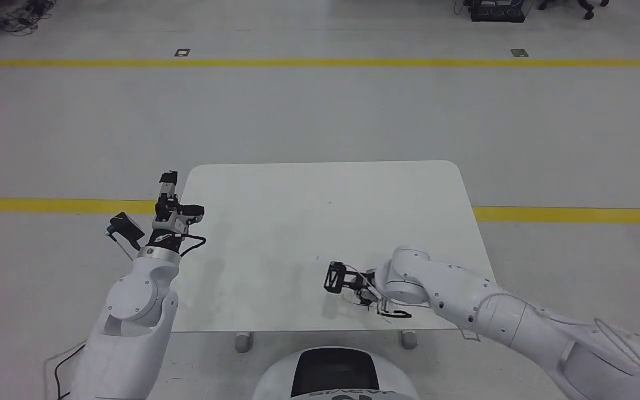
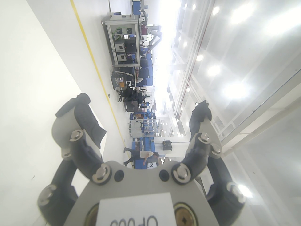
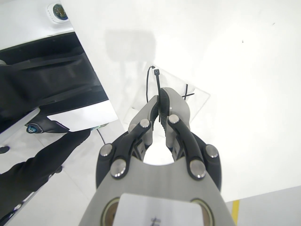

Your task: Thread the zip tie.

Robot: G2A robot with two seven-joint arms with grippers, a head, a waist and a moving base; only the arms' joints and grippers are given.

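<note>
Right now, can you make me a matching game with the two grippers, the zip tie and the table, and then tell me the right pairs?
Things:
1. left gripper
2. right gripper
3. zip tie
4. table

States:
A. white and flat
B. shut, pinching something
C. open and empty
D. black and thin

Pairs: 1-C, 2-B, 3-D, 4-A.
</note>
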